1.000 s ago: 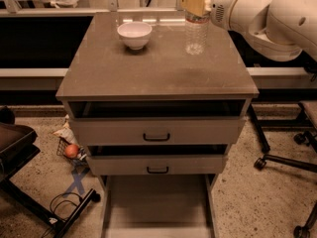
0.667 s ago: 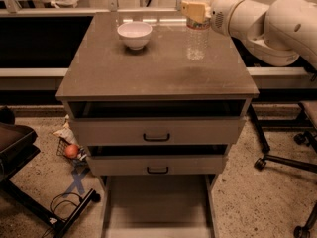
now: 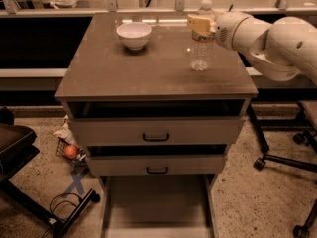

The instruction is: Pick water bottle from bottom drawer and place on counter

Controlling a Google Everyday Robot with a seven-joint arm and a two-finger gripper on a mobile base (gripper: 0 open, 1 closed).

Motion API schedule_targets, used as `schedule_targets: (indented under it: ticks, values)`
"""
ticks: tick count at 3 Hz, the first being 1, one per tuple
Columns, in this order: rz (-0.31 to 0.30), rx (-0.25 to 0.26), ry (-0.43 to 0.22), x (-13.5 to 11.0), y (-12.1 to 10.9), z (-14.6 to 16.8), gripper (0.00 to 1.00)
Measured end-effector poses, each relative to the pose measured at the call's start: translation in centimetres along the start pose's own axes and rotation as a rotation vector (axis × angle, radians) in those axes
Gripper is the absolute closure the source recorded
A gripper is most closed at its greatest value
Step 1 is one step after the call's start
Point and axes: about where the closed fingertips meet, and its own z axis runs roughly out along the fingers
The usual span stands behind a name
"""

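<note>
I have the gripper to the right of the white bowl, its 2 fingers closed on the shoulder of the water bottle, which stands upright on the worktop. The bottom drawer is open.

No legible text, brand or number that I can make out, water bottle included. Gripper sits at the bottle's upper part, near the counter's back right corner.
</note>
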Motion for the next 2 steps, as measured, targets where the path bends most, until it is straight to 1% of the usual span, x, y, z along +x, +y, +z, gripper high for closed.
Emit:
schedule_targets:
  ticks: [1,2]
  values:
    - [0.008,-0.026,-0.038,1.8,0.8,0.1,1.0]
    - [0.019,-0.042,-0.051,2.9,1.3,0.3,1.0]
